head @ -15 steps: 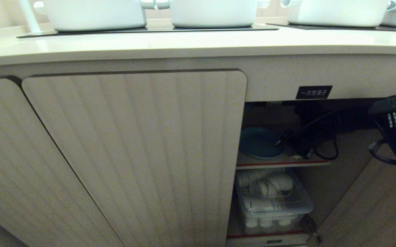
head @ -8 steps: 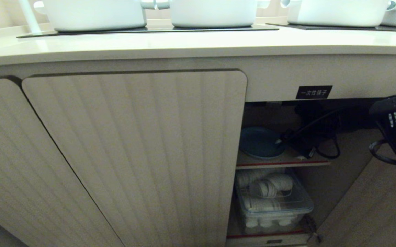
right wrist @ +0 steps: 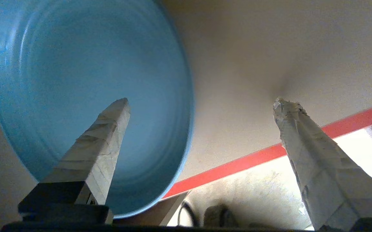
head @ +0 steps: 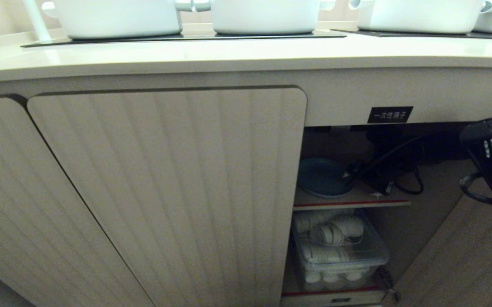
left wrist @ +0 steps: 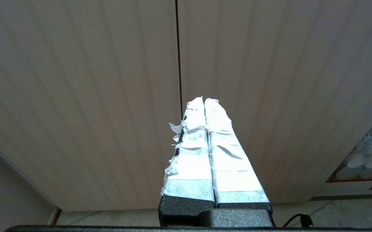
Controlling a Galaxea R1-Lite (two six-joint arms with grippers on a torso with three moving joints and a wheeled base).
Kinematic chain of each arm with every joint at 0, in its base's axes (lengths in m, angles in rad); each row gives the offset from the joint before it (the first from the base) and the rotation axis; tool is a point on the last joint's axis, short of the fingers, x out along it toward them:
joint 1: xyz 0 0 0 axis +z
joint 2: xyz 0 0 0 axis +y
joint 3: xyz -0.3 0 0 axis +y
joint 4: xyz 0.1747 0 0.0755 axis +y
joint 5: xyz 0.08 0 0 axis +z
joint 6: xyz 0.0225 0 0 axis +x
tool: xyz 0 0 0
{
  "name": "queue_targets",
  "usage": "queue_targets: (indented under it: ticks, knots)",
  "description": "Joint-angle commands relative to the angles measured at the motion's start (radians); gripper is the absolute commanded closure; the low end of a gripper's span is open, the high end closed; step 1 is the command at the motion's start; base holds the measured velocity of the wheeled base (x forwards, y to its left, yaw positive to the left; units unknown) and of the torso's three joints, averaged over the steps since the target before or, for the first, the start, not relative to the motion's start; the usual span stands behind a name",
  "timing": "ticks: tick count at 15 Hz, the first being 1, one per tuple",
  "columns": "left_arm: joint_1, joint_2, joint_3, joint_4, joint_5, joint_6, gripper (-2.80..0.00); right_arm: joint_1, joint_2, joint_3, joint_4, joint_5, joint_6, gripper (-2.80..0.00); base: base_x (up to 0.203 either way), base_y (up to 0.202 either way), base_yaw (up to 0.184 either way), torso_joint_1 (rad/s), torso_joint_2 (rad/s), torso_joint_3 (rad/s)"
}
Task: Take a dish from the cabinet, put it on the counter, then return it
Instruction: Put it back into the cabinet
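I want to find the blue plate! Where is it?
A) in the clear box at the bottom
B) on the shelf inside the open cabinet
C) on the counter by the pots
B: the dish lies flat on the cabinet shelf, above the clear box.

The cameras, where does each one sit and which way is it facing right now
Head view: high, looking down at the cabinet; right arm inside.
Left wrist view: behind the shut left gripper, facing a ribbed door.
Right wrist view: behind the open right gripper, over the dish.
Shared: dish, shelf's red edge.
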Motion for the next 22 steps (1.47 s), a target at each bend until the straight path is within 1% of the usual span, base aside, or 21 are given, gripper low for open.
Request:
queue_targets:
  ticks: [1, 4, 6, 7, 8, 9, 12, 14, 16, 20, 22]
  knots:
    - [0.0, 0.0, 0.0, 0.0, 0.0, 0.0, 0.0, 0.002, -0.003, 0.009, -0.013, -0.026, -0.012, -2.8, 0.0, 0.0, 0.0, 0.0, 0.0, 0.0]
    - [0.0, 0.0, 0.0, 0.0, 0.0, 0.0, 0.0, 0.001, 0.0, 0.023, -0.06, -0.061, -0.02, -2.8, 0.0, 0.0, 0.0, 0.0, 0.0, 0.0]
    - [0.0, 0.0, 0.0, 0.0, 0.0, 0.0, 0.0, 0.002, -0.003, 0.072, -0.149, -0.078, -0.028, -2.8, 0.0, 0.0, 0.0, 0.0, 0.0, 0.0]
    - [0.0, 0.0, 0.0, 0.0, 0.0, 0.0, 0.0, 0.002, -0.008, 0.101, -0.188, -0.089, -0.045, -2.8, 0.0, 0.0, 0.0, 0.0, 0.0, 0.0]
    - [0.0, 0.0, 0.0, 0.0, 0.001, 0.0, 0.0, 0.003, -0.015, 0.149, -0.245, -0.096, -0.08, -2.8, 0.0, 0.0, 0.0, 0.0, 0.0, 0.0]
    - [0.0, 0.0, 0.0, 0.0, 0.0, 0.0, 0.0, 0.004, -0.023, 0.206, -0.339, -0.098, -0.125, -2.8, 0.0, 0.0, 0.0, 0.0, 0.0, 0.0]
    - [0.0, 0.0, 0.0, 0.0, 0.0, 0.0, 0.0, 0.007, -0.037, 0.374, -0.678, -0.093, -0.275, -2.8, 0.0, 0.0, 0.0, 0.0, 0.0, 0.0]
    - [0.0, 0.0, 0.0, 0.0, 0.0, 0.0, 0.0, 0.01, -0.04, 0.453, -0.862, -0.08, -0.347, -2.8, 0.0, 0.0, 0.0, 0.0, 0.0, 0.0]
    - [0.0, 0.0, 0.0, 0.0, 0.0, 0.0, 0.0, 0.011, -0.052, 0.496, -0.972, -0.072, -0.38, -2.8, 0.0, 0.0, 0.0, 0.0, 0.0, 0.0]
    - [0.0, 0.0, 0.0, 0.0, 0.0, 0.0, 0.0, 0.007, -0.072, 0.558, -1.129, -0.074, -0.415, -2.8, 0.0, 0.0, 0.0, 0.0, 0.0, 0.0]
    - [0.0, 0.0, 0.0, 0.0, 0.0, 0.0, 0.0, 0.008, -0.08, 0.61, -1.183, -0.074, -0.459, -2.8, 0.0, 0.0, 0.0, 0.0, 0.0, 0.0]
